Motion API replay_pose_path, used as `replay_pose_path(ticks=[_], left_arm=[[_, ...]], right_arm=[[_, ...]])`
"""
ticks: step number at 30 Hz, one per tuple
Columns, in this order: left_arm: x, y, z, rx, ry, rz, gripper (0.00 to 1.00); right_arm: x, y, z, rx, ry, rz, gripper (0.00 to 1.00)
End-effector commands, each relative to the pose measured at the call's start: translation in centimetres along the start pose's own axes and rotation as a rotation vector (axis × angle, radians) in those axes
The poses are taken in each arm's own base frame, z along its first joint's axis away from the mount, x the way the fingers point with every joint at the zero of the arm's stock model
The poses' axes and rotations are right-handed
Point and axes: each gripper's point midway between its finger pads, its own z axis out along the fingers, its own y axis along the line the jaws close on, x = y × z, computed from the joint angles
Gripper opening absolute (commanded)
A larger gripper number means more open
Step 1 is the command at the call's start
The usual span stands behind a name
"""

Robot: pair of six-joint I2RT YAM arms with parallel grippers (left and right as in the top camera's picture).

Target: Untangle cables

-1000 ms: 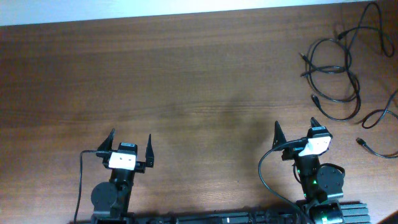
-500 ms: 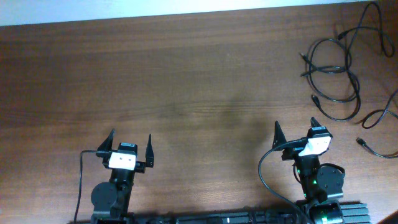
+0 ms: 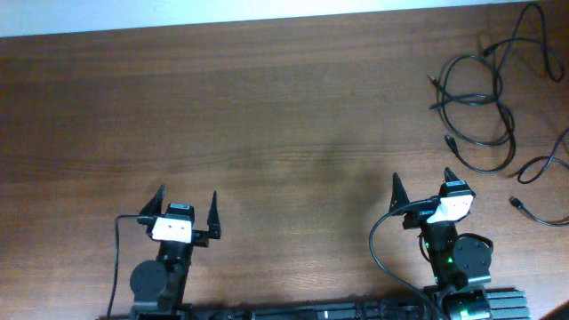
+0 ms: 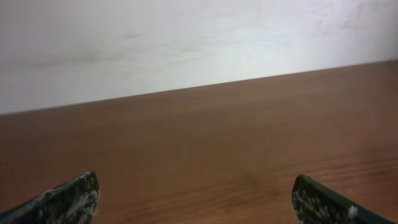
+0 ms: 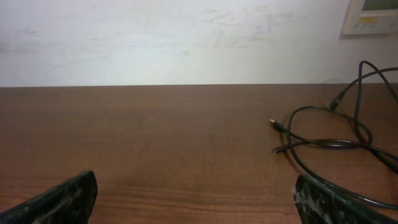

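Thin black looped cables (image 3: 469,100) lie upper right on the brown wooden table (image 3: 267,107), up-right of your nearer right gripper (image 3: 421,178). It and your left gripper (image 3: 187,194) are spread wide, empty.

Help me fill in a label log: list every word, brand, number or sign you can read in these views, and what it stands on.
No text can be read anywhere.
Wall panel, right wrist view: faint marks, too blurred to read.
Left tool and right tool: no lettering visible.
Cables and table: none.
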Motion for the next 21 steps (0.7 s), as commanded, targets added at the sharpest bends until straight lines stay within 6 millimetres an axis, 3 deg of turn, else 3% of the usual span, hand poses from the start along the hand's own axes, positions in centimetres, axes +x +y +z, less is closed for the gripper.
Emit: replay_pose_path(ticks=[1, 21], left_arm=[[-0.2, -0.9, -0.1, 0.054, -0.011, -0.098, 0.99], [0.4, 1.3, -0.1, -0.074, 0.011, -0.099, 0.99]], right_arm=[[0.2, -0.4, 0.0, 0.018, 0.003, 0.005, 1.0], [0.2, -0.4, 0.0, 0.018, 0.003, 0.005, 1.0]])
